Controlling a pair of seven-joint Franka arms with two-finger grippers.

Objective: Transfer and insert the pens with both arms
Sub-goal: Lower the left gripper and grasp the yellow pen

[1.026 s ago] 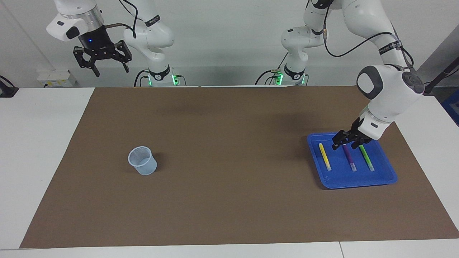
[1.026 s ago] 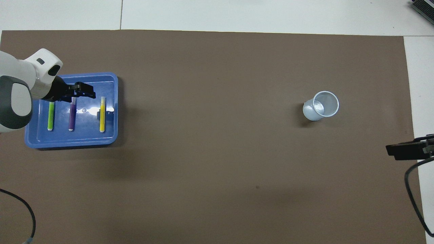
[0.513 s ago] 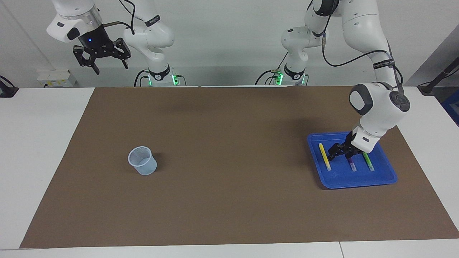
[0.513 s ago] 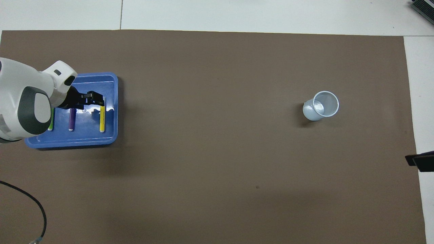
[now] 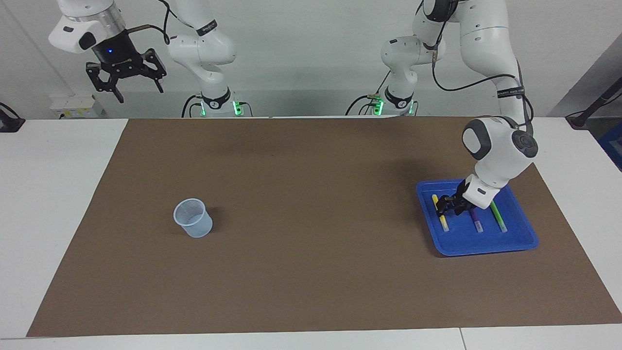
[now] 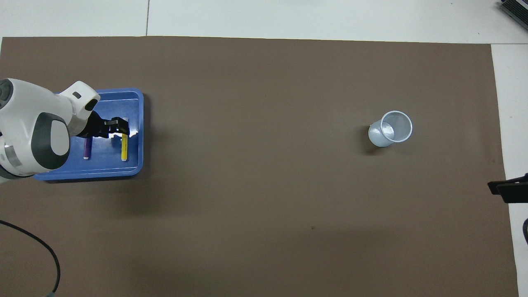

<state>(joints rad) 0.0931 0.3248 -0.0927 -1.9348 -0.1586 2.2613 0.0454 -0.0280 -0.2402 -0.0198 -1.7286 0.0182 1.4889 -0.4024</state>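
On blue tray (image 5: 515, 241) three pens, cup (image 5: 193, 218) empty, left fingers (image 5: 441, 204) unclear, right fingers (image 5: 116, 91) apart

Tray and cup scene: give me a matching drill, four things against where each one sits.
Things:
1. yellow pen
2. green pen
3. cup
4. right gripper

Places:
A. on the brown mat toward the right arm's end
B. raised in the air near the right arm's base
C. in the blue tray, at the left gripper
D. in the tray, at the side away from the cup

Pairs: 1-C, 2-D, 3-A, 4-B
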